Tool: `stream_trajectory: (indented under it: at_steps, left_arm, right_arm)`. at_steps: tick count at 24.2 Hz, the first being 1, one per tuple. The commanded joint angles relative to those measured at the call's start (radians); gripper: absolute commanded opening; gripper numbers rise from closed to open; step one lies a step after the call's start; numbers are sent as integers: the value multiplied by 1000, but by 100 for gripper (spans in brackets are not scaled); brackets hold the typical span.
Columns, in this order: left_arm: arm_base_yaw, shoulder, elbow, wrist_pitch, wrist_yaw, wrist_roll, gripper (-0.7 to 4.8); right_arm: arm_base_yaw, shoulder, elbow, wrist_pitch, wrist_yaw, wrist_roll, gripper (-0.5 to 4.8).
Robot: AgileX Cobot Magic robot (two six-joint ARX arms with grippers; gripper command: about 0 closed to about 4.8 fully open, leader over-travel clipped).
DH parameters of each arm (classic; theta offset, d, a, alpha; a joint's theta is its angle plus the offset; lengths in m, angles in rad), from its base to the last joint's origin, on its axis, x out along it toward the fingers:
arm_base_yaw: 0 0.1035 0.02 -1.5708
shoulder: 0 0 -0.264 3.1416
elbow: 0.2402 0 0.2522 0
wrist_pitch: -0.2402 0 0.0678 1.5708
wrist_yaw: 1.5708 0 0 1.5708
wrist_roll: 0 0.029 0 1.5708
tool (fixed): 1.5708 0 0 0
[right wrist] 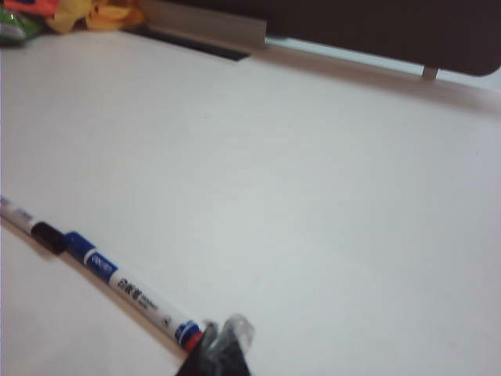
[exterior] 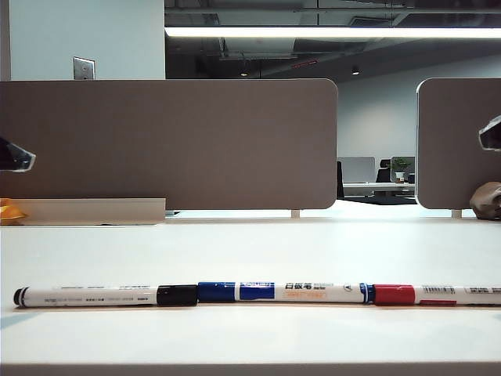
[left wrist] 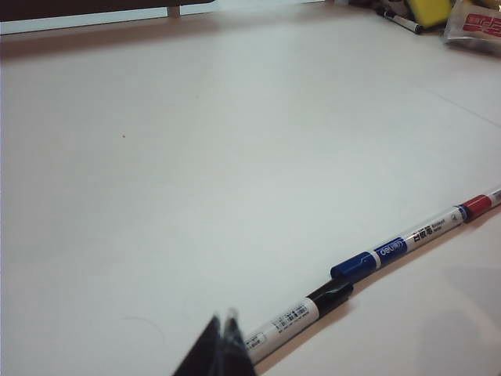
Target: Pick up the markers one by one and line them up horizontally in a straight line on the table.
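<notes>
On the near strip of the table: three markers lie end to end in one straight row running left to right.
Table [exterior: 250, 251]: wide, plain white surface, bare behind the row.
Black-capped marker [exterior: 102, 296]: leftmost in the exterior view, white barrel with print, cap pointing right toward the blue one.
Blue-capped marker [exterior: 286, 292]: middle of the row, blue cap and blue band at its left end, which touches or nearly touches the black cap.
Red-capped marker [exterior: 438, 294]: rightmost, red cap at its left end meeting the blue marker's tail; its barrel runs off the right edge of the exterior view.
Left end effector [left wrist: 223, 348]: fingers pressed together, holding nothing, raised above the near part of the black-capped marker [left wrist: 293, 316]; in the exterior view a dark tip shows at the far left edge [exterior: 14, 157], well above the table.
Right end effector [right wrist: 223, 348]: fingers pressed together, empty, raised near the red cap end of the row [right wrist: 188, 335]; a dark tip shows at the far right edge of the exterior view [exterior: 491, 135].
Partition panels [exterior: 168, 141]: brown-grey, upright along the far edge of the table.
Far clutter: yellow and packaged items [left wrist: 470, 19] at the table's far corners, well apart from the row.
</notes>
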Motion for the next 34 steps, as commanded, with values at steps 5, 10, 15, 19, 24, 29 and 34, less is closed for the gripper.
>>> stream_trajectory:
  at_steps: [5, 10, 15, 19, 24, 29, 34]
  left_arm:
    - [2, 0, 2, 4, 3, 5, -6]
    - [2, 0, 3, 9, 3, 5, -6]
    - [1, 0, 2, 10, 2, 22, -6]
    - [2, 0, 2, 9, -22, 95, -6]
    - [2, 0, -37, 29, -23, 95, -6]
    - [2, 0, -41, 51, -49, 68, -6]
    - [2, 0, -41, 45, -89, 68, -6]
  right_arm:
    - [1, 1, -67, 142, 0, 60, -6]
    - [1, 1, -67, 166, -2, 86, -1]
    - [2, 1, -67, 165, -10, 88, -1]
    - [1, 1, -68, 165, 0, 80, -1]
    - [1, 1, -68, 59, 0, 77, -1]
    - [0, 1, -68, 21, 92, 77, -1]
    - [0, 1, -68, 7, 322, 78, -1]
